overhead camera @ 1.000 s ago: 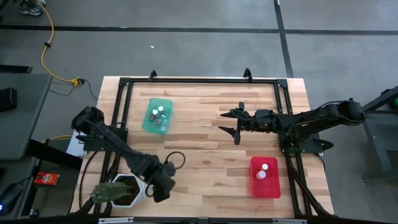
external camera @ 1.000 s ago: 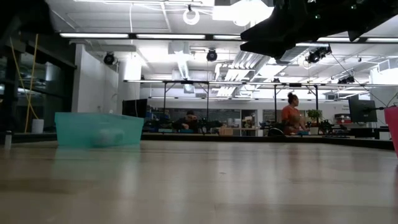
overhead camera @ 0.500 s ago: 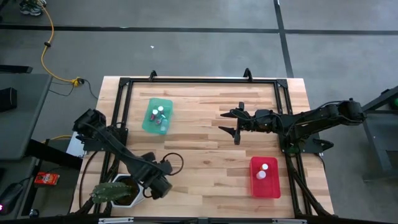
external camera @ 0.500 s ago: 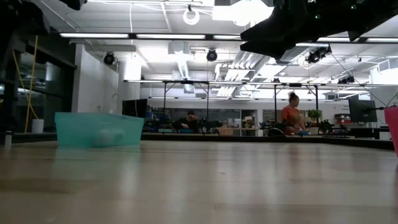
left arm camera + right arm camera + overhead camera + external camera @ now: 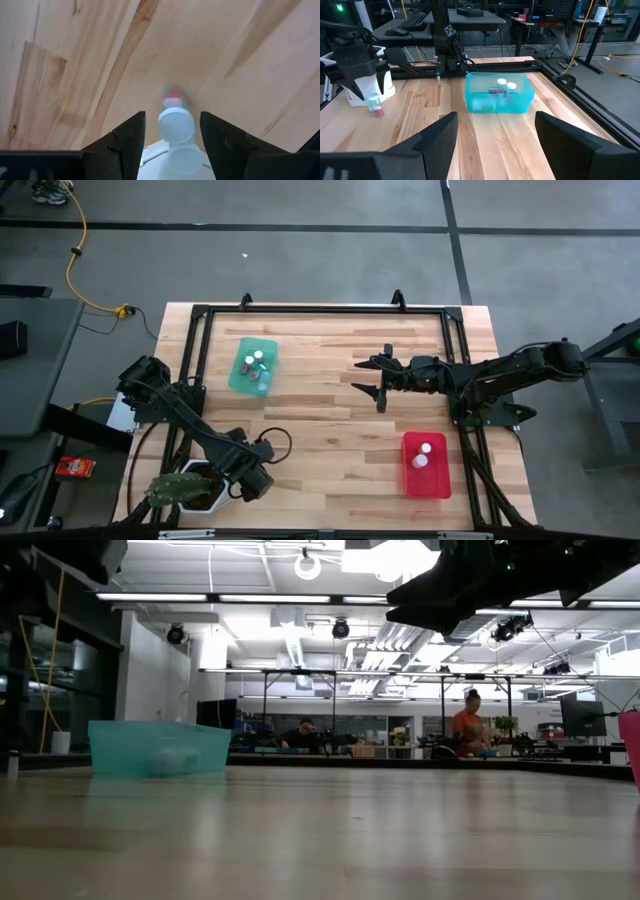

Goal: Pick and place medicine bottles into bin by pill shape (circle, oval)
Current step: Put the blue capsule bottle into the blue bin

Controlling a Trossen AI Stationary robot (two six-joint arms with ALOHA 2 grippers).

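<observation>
One medicine bottle (image 5: 176, 123), white-capped with red pills inside, stands upright on the wooden table by the white cactus pot (image 5: 186, 489). My left gripper (image 5: 172, 116) points down over it, open, a finger on either side of the cap without touching. From the right wrist view the bottle (image 5: 374, 105) shows just below that gripper (image 5: 357, 75). My right gripper (image 5: 378, 380) hangs open and level over the table's middle right. The teal bin (image 5: 253, 367) holds several bottles; the red bin (image 5: 425, 466) holds two.
A black frame (image 5: 320, 309) runs round the table's edges. The cactus pot stands close to my left gripper at the near left corner. Bare wood lies between the two bins. People sit at desks in the room beyond the table (image 5: 470, 725).
My left gripper has come down and shifted a little toward the cactus pot at the table's near left, staying open. My right arm has kept still.
</observation>
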